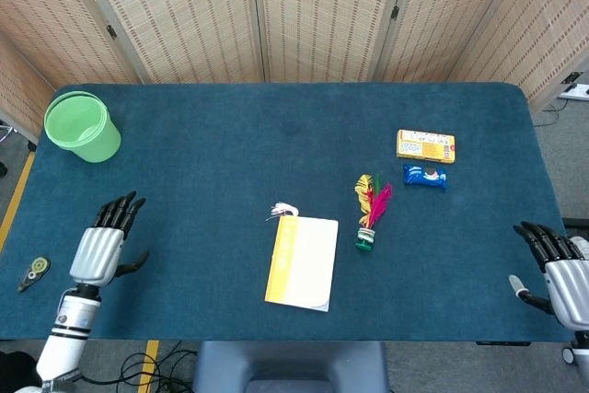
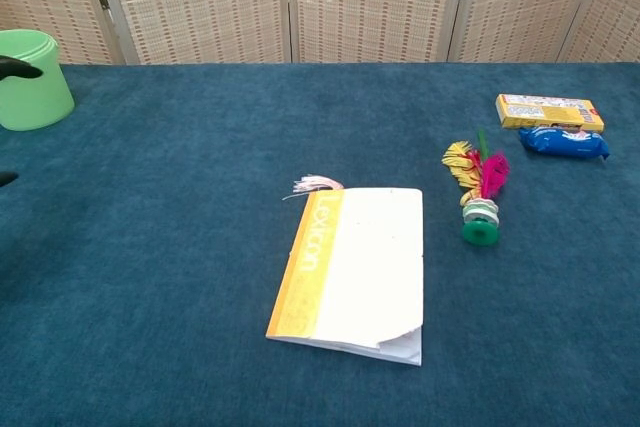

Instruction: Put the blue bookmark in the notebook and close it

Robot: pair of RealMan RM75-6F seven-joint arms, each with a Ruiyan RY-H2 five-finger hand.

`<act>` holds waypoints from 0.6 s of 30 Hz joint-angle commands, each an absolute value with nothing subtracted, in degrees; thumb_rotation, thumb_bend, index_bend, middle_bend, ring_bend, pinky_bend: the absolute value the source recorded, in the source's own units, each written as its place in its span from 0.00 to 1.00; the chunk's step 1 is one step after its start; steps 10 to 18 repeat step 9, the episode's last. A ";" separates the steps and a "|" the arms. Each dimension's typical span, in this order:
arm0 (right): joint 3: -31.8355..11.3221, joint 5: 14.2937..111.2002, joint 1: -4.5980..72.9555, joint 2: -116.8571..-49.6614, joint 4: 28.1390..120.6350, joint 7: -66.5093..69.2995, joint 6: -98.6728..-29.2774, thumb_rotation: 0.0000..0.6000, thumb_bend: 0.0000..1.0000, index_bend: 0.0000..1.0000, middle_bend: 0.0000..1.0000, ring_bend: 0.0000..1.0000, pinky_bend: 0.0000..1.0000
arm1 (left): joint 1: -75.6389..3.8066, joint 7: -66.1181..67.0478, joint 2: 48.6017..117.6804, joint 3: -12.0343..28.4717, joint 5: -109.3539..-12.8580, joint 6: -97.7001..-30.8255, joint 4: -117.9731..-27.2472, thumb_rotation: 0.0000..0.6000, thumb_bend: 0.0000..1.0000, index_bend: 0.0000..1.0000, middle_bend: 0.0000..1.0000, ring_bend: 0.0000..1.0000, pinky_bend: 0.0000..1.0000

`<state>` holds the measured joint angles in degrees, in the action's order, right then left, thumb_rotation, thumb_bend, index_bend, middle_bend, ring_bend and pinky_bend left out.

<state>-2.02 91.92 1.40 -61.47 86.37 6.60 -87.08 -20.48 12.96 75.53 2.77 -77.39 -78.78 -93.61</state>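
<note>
Closed notebook on the blue table, both hands empty at the near corners.

The blue table [image 1: 230, 135] fills both views, with folding screens [image 1: 322, 16] behind its far edge. The notebook [image 1: 301, 262] lies shut near the middle of the near side, yellow spine to the left, and a pale tassel [image 1: 283, 211] sticks out at its far left corner; the bookmark itself cannot be seen. A green bucket [image 1: 81, 125] stands at the far left. The left hand [image 1: 99, 248] hovers at the near left, fingers spread and holding nothing; the right hand [image 1: 557, 264] sits at the near right edge, fingers likewise apart and empty. Right of the notebook lies a feathered shuttlecock [image 1: 370, 212]; farther right lie a yellow box [image 1: 425, 145] and, just nearer, a blue snack packet [image 1: 424, 176].
</note>
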 commanded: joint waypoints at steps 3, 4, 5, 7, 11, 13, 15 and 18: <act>-1.92 93.19 3.27 -62.04 85.12 8.69 -85.60 1.00 0.25 0.14 0.13 0.12 0.22 | -16.34 12.63 73.60 0.67 -79.49 -83.43 -95.37 1.00 0.31 0.00 0.00 0.00 0.11; -1.93 93.43 3.58 -62.16 84.97 8.81 -85.44 1.00 0.24 0.14 0.13 0.12 0.22 | -15.79 12.61 73.52 0.38 -79.90 -84.02 -95.48 1.00 0.31 0.00 0.00 0.00 0.11; -1.95 93.69 3.91 -62.32 84.80 9.08 -85.34 1.00 0.24 0.14 0.13 0.12 0.22 | -15.11 12.69 73.36 0.05 -80.36 -84.71 -95.73 1.00 0.31 0.00 0.00 0.00 0.11; -1.95 94.41 4.53 -62.65 84.58 9.57 -85.34 1.00 0.24 0.14 0.13 0.12 0.22 | -14.14 12.91 73.01 -0.39 -81.25 -85.75 -96.27 1.00 0.31 0.00 0.00 0.00 0.11; -1.92 95.04 4.97 -63.03 84.55 9.72 -85.52 1.00 0.24 0.14 0.13 0.12 0.22 | -13.32 12.91 72.59 -0.86 -82.31 -86.56 -96.88 1.00 0.31 0.00 0.00 0.00 0.11; -1.92 95.04 4.97 -63.03 84.55 9.72 -85.52 1.00 0.24 0.14 0.13 0.12 0.22 | -13.32 12.91 72.59 -0.86 -82.31 -86.56 -96.88 1.00 0.31 0.00 0.00 0.00 0.11; -1.92 95.04 4.97 -63.03 84.55 9.72 -85.52 1.00 0.24 0.14 0.13 0.12 0.22 | -13.32 12.91 72.59 -0.86 -82.31 -86.56 -96.88 1.00 0.31 0.00 0.00 0.00 0.11; -1.92 95.04 4.97 -63.03 84.55 9.72 -85.52 1.00 0.24 0.14 0.13 0.12 0.22 | -13.32 12.91 72.59 -0.86 -82.31 -86.56 -96.88 1.00 0.31 0.00 0.00 0.00 0.11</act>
